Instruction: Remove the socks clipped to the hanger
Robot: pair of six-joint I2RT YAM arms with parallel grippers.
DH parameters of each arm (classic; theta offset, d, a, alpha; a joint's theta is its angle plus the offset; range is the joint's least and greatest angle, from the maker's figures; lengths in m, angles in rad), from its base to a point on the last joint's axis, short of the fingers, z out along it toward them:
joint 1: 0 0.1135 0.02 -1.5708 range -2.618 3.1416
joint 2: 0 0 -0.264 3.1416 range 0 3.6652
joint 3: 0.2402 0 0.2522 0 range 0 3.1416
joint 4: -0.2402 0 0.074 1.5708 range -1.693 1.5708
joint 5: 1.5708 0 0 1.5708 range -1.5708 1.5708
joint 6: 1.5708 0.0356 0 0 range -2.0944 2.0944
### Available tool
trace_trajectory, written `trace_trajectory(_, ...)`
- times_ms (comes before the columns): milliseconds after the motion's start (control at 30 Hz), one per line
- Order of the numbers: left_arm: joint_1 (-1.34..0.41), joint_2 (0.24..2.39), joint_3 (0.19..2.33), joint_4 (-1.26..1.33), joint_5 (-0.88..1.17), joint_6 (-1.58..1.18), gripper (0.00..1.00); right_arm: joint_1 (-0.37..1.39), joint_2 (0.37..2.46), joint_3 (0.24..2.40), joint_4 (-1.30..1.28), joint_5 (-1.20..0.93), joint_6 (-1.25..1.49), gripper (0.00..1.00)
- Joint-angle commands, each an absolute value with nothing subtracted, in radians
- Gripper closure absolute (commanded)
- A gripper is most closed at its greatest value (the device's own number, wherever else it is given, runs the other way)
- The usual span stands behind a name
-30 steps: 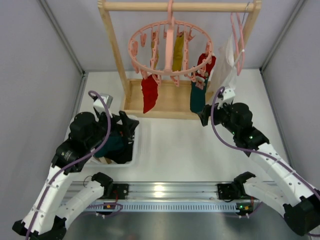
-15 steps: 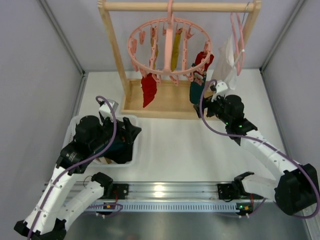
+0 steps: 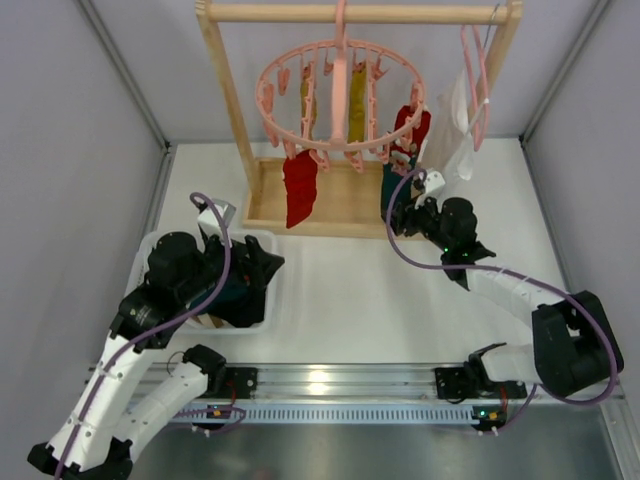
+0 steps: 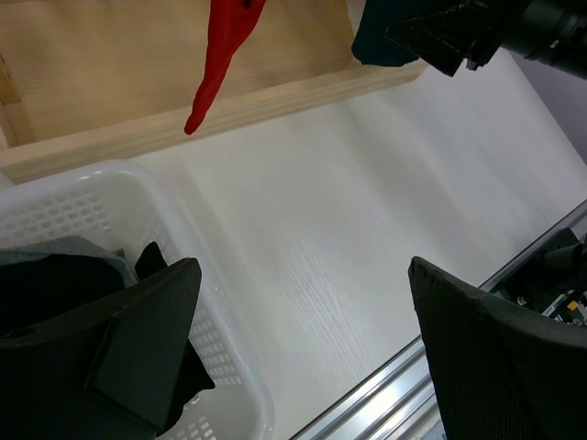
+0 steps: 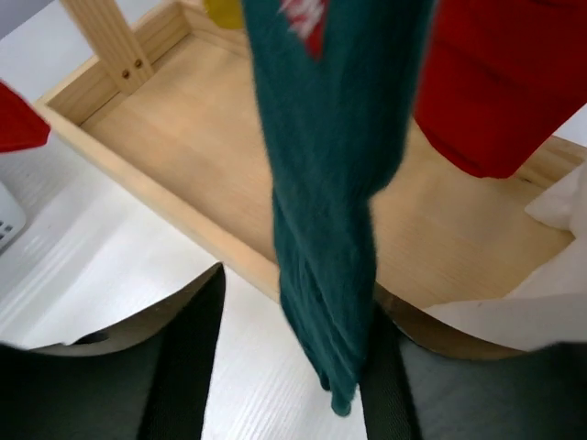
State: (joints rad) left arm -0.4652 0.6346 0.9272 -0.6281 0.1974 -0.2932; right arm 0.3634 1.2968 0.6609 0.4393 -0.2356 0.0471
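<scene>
We are looking at the wooden rack (image 3: 225, 90), the hanger (image 3: 340, 85) dangling from its top bar. The left gripper (image 4: 301, 270) is hovering wide apart at the white basket (image 4: 220, 312) rim. A red sock (image 3: 299, 188), mustard sock (image 3: 356, 105) and teal sock (image 5: 321, 183) are hanging clipped, the teal sock drooping between the right gripper (image 5: 292, 302) and its spread fingers.

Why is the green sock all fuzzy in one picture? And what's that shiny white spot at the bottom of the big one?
Right wrist view: the teal sock hangs right by the lens and looks smeared, while the wooden base behind is clearer. Top view: sharp all over; the white spot is light glaring off the metal rail. Left wrist view: the red sock looks sharp.
</scene>
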Motion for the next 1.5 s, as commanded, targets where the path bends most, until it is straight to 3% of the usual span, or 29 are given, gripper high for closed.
trace_trajectory(0, -0.462, 0.632, 0.995, -0.56, 0.195, -0.342, 0.01, 0.362, 1.299, 0.617, 0.701, -0.327, 0.107, 0.53)
trace_trajectory(33, -0.462, 0.637, 1.014, -0.561, 0.177, -0.356, 0.01, 0.377, 1.305, 0.605, 0.719, -0.33, 0.115, 0.66)
trace_trajectory(133, -0.462, 0.667, 1.112, -0.561, 0.14, -0.417, 0.01, 0.416, 1.328, 0.598, 0.773, -0.309, 0.141, 0.89)
trace_trajectory(233, -0.462, 0.728, 1.218, -0.561, 0.132, -0.46, 0.01, 0.475, 1.324, 0.586, 0.816, -0.241, 0.16, 0.99)
trace_trajectory(600, -0.495, 1.017, 1.546, -0.575, 0.115, -0.488, 0.01, 0.807, 1.275, 0.6, 0.758, 0.11, 0.135, 1.0)
trace_trajectory(667, -0.546, 1.063, 1.622, -0.613, 0.046, -0.466, 0.02, 0.848, 1.287, 0.623, 0.741, 0.156, 0.126, 1.0)
trace_trajectory(833, -0.841, 1.245, 1.842, -0.765, -0.484, -0.368, 0.01, 0.972, 1.368, 0.699, 0.706, 0.23, 0.107, 1.0)
trace_trajectory(1067, -0.871, 1.426, 2.026, -0.873, -0.653, -0.344, 0.01, 1.084, 1.515, 0.804, 0.701, 0.351, 0.084, 1.0)
trace_trajectory(1467, -0.96, 1.526, 2.029, -0.876, -0.917, -0.287, 0.01, 1.177, 1.615, 0.928, 0.661, 0.476, 0.08, 1.0)
